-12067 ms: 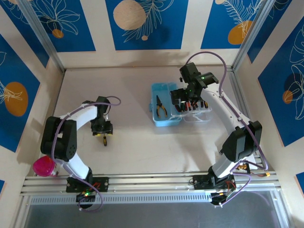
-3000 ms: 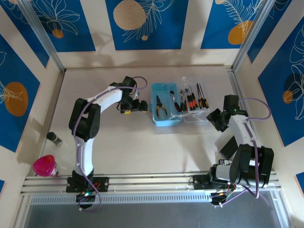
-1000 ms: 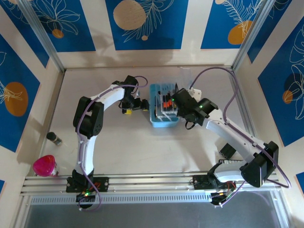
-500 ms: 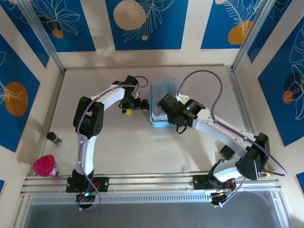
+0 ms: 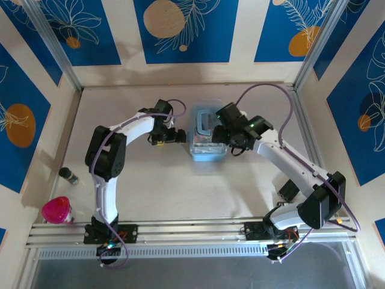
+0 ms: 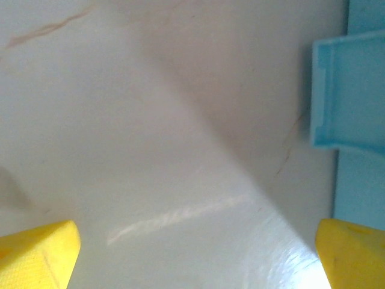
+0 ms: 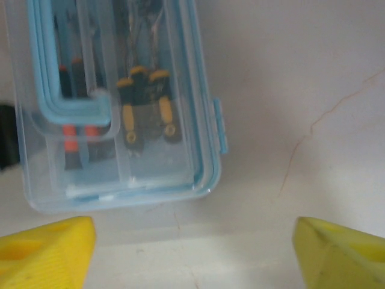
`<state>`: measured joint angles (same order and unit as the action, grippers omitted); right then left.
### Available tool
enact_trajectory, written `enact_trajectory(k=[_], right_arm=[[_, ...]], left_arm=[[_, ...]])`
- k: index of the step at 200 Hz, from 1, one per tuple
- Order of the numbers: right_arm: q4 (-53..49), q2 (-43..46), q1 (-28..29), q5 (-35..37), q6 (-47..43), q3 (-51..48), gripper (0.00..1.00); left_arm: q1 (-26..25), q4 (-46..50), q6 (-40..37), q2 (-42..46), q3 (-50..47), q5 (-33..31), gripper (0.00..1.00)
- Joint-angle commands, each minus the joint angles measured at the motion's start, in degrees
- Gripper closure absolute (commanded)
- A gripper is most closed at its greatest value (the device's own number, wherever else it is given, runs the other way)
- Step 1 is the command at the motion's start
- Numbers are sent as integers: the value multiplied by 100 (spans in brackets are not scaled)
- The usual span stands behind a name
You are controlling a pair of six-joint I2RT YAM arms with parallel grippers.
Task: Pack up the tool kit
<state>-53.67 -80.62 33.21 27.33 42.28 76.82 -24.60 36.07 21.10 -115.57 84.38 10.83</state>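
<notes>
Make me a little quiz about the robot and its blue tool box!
1. True or false: the tool kit has its lid down.
2. The pliers inside have handles that are: A) yellow and black, B) green, C) purple.
3. Fill in: the left gripper and the right gripper are both ___, holding nothing.
Key: 1 true; 2 A; 3 open.
</notes>
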Motion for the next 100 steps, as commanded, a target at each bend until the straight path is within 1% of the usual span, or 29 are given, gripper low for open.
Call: enact_trajectory(k=[1,20,35,62,88,100], right_arm=[[459,-400,-474,-1204,-1138,284,5],[555,-1011,-732,-1624,-1684,714,1],[589,-1552,-877,-1795,-1989,1065,0],[719,-2289,-1110,-1939,-2258,1531,1],[773,-2664,-1305,-2000,-2386,1772,1],[783,-2799,-1354,-2076,-2447,1846,1]], left_arm=[[102,-642,-720,728,-457,-521,0],[96,-879,-1167,994,-787,-800,0],[46,-1425,-1427,1235,-1290,-1062,0],[-125,-2775,-2063,1893,-2497,-963,0],[-298,-4228,-2527,2539,-3606,-927,0],[-326,-4741,-2667,2714,-3963,-786,0]])
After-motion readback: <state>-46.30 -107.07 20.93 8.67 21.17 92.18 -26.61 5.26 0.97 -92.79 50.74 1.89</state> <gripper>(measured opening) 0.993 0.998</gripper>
